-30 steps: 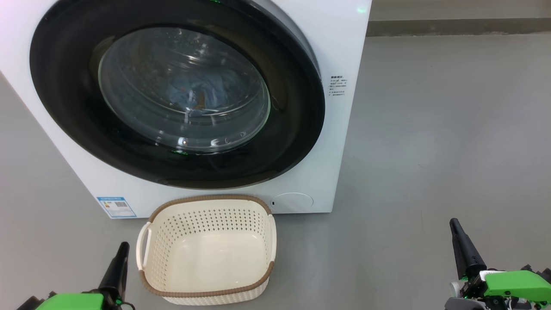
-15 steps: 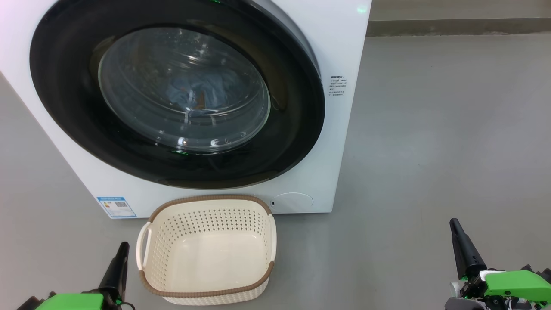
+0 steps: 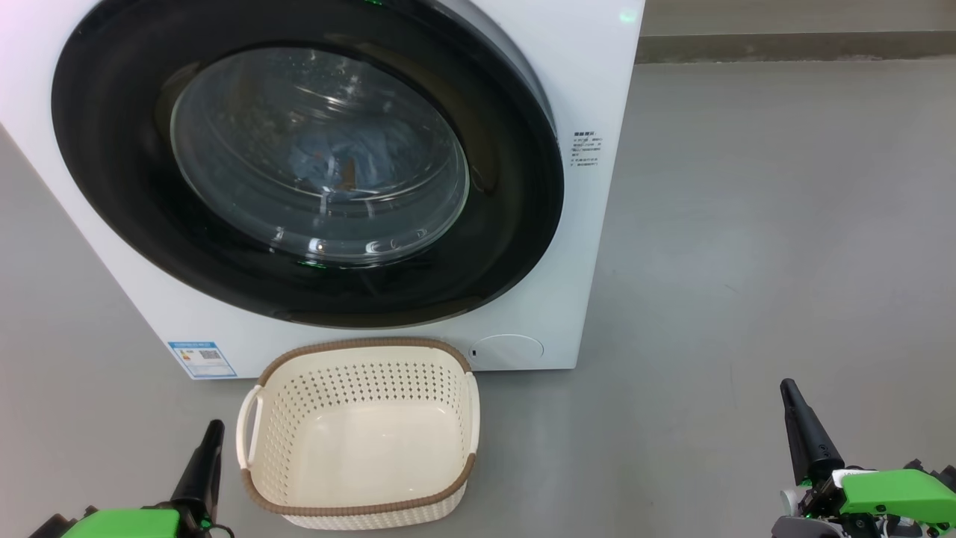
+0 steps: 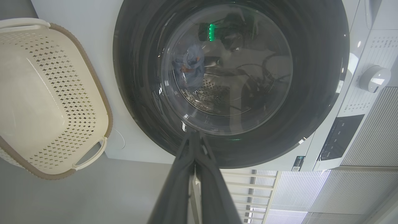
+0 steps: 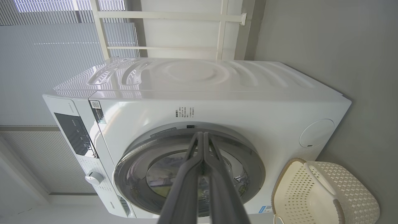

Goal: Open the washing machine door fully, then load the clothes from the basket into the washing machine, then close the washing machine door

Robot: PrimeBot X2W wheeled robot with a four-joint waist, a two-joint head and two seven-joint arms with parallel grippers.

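The white washing machine [image 3: 575, 246] stands ahead with its round black door [image 3: 515, 224] shut flat against the front. Through the glass window the light blue clothes [image 3: 351, 161] lie inside the drum, seen too in the left wrist view [image 4: 189, 62]. The cream basket [image 3: 358, 433] sits on the floor before the machine, with nothing in it. My left gripper [image 3: 213, 430] is shut at the lower left, beside the basket's left handle. My right gripper [image 3: 788, 388] is shut at the lower right, well clear of the machine. Both wrist views show fingers pressed together [image 4: 194, 137] [image 5: 202, 137].
Grey floor [image 3: 747, 224] stretches to the right of the machine up to a wall base [image 3: 792, 45]. A control panel and dial [image 4: 373, 77] sit at the machine's top. A white frame and blinds [image 5: 174, 28] stand behind the machine.
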